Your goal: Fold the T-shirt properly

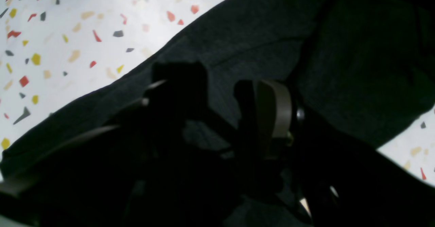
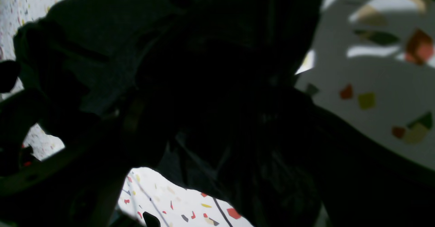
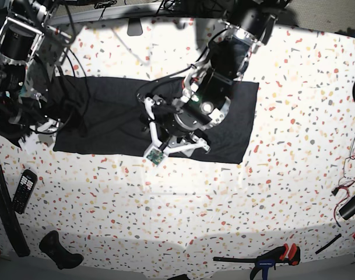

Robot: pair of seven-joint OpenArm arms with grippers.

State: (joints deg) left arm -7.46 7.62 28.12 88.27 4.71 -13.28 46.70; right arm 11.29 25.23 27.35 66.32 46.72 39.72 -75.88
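Across the white tabletop (image 3: pixel 305 192) with its coloured speckles, I see the dark T-shirt (image 3: pixel 116 125) spread out rumpled, the left gripper (image 1: pixel 221 118) above its cloth with fingers apart, and the right gripper (image 2: pixel 210 118) at its other end, fingers apart too, dark fabric between them.

No readable text, label, brand, number or sign is showing in any of the views. On the black remote (image 3: pixel 25 191), lying beside the long black bar (image 3: pixel 9 210), the keys are appearing only as small pale marks, too tiny for making out any characters.
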